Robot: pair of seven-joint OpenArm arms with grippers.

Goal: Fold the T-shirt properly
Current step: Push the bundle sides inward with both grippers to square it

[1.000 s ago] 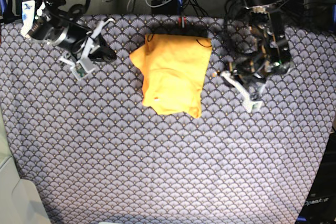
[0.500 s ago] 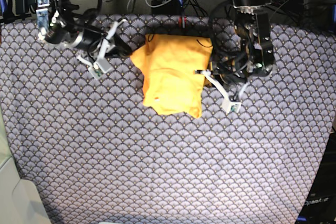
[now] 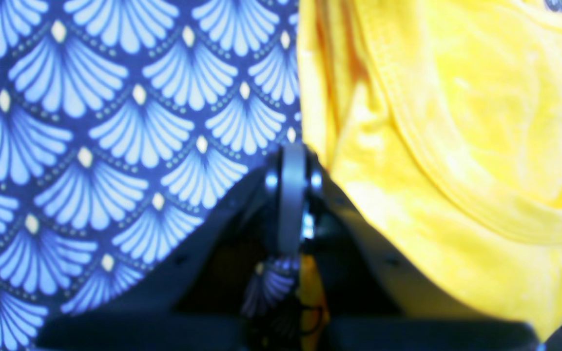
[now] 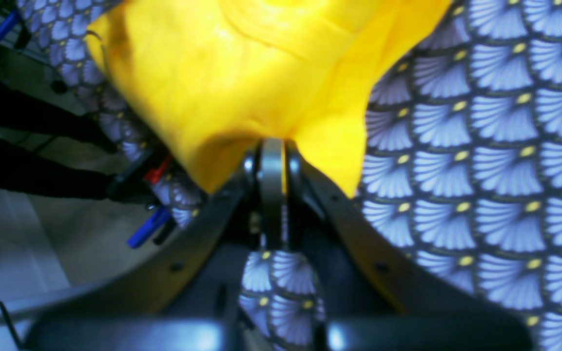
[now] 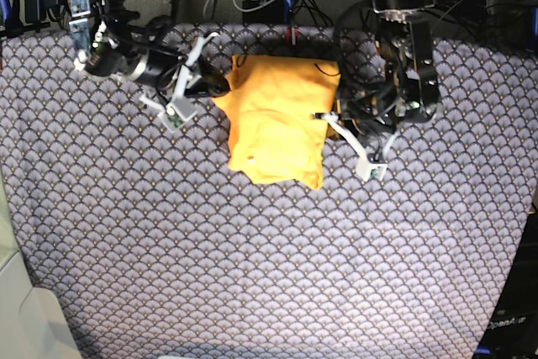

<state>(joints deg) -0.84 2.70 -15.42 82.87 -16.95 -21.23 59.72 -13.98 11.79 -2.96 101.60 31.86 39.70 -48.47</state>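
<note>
- The right gripper (image 5: 220, 86), on the left of the base view, sat at the T-shirt's (image 5: 277, 119) protruding left corner with its jaws pressed together. Its wrist view showed yellow cloth bunched right at the tips (image 4: 273, 151); whether any fabric was actually pinched could not be told.
- The T-shirt lay partly folded into a rough rectangle on the scale-patterned table cloth (image 5: 252, 275), toward the far middle, with a sleeve-like flap poking out at its upper left beside the right gripper.
- The step in hand looked like tucking or smoothing that loose flap. Doing it well would call for pushing the flap inward along the cloth's surface, low and slow, so the layers underneath did not slide.
- The left gripper (image 5: 324, 115), on the right of the base view, rested at the shirt's right edge, its jaws likewise together. Its wrist view placed the tips (image 3: 290, 161) just beside the hem, on the table cloth rather than clearly on the shirt.
- As a judgement, that arm could best serve as a stop on the right edge, so the stack kept its shape while the opposite side was pressed.
</note>
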